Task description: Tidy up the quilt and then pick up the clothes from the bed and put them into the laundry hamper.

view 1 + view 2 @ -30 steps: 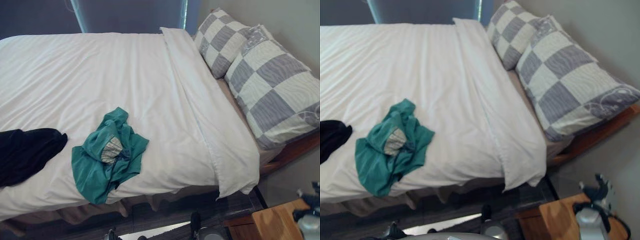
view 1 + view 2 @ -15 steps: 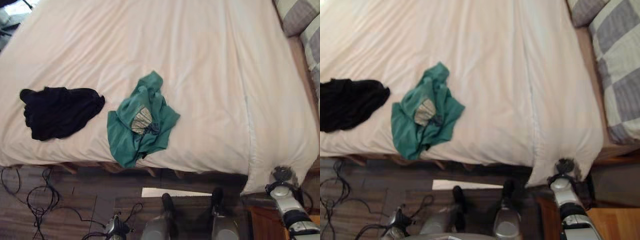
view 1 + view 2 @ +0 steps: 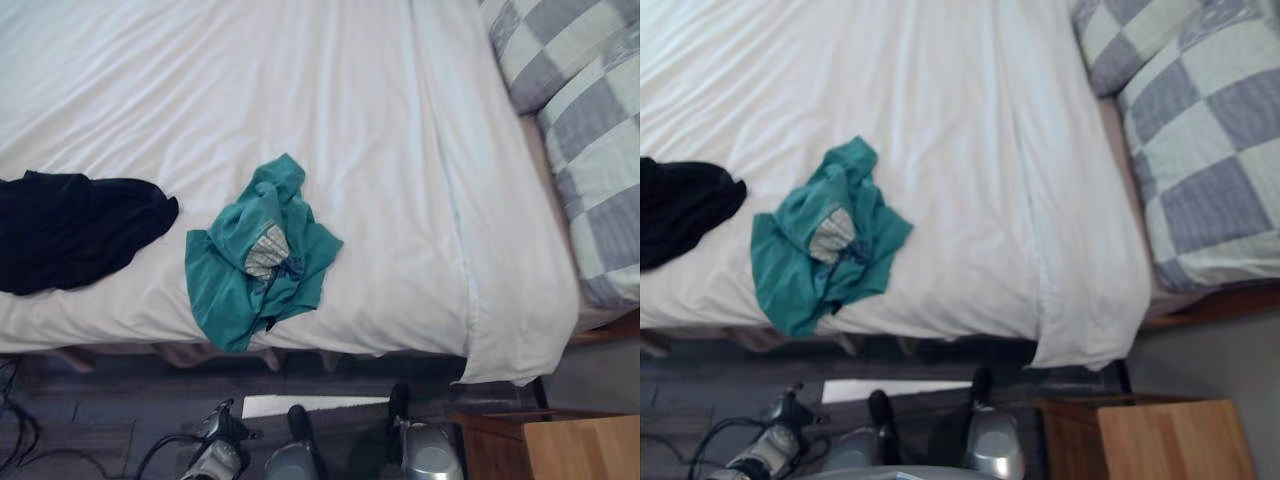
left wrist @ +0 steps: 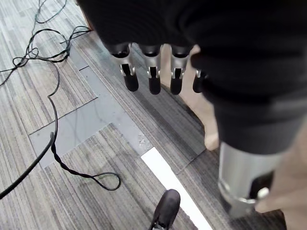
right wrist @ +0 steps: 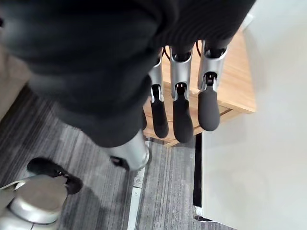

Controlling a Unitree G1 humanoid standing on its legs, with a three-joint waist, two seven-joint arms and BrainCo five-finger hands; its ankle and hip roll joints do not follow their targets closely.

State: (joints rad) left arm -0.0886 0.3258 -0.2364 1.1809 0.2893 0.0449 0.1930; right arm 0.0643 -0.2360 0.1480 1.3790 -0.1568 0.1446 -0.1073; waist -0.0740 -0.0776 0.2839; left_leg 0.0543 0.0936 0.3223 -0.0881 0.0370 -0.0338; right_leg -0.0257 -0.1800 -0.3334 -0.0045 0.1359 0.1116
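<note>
The white quilt (image 3: pixel 330 120) lies spread flat over the bed, its corner (image 3: pixel 510 350) hanging over the near edge by the pillows. A crumpled teal garment (image 3: pixel 255 265) sits near the bed's front edge, partly draped over it. To its left lies a black garment (image 3: pixel 70 230). My left hand (image 4: pixel 153 79) hangs low over the grey floor in front of the bed, fingers straight, holding nothing; it also shows at the bottom of the left eye view (image 3: pixel 215 452). My right hand (image 5: pixel 180 110) hangs with partly curled fingers beside the wooden nightstand (image 5: pixel 237 81), empty.
Two grey-and-white checked pillows (image 3: pixel 590 160) lie at the head of the bed on the right. A wooden nightstand (image 3: pixel 560 450) stands at the lower right, by a pale wall (image 5: pixel 259 158). A white strip (image 3: pixel 310 405) crosses the dark floor under the bed's edge.
The camera has moved, shifting the whole picture; both garments lie as before. My right hand has dropped from the quilt's hanging corner to beside the nightstand.
</note>
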